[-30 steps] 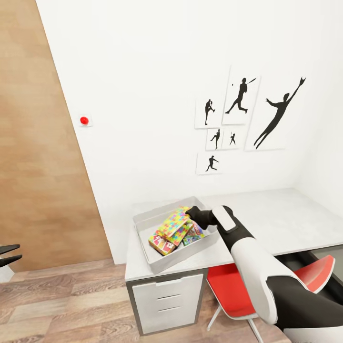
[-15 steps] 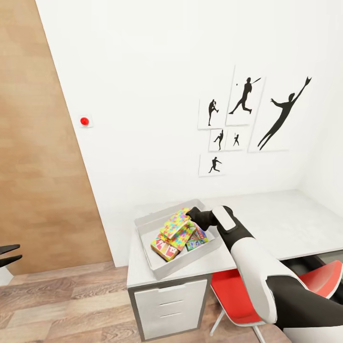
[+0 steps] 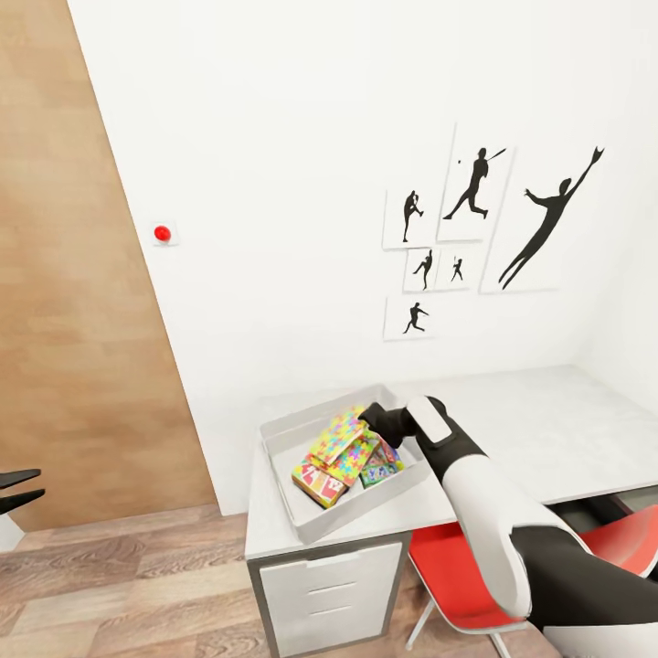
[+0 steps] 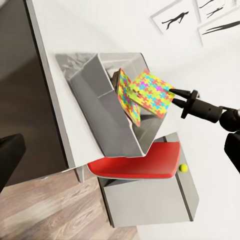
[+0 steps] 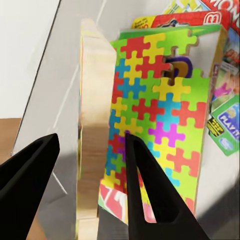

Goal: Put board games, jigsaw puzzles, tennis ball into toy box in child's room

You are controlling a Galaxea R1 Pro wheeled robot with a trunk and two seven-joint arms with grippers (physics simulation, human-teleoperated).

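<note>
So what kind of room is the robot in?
Probably a kid's bedroom or playroom: baseball-player pictures hang on the white wall, and a toy box holding a jigsaw puzzle and game boxes sits on a grey desk.

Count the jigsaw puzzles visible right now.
2. One puzzle lies flat on the game boxes in the bin; the other puzzle stands on edge between the right end effector's open fingers.
</note>
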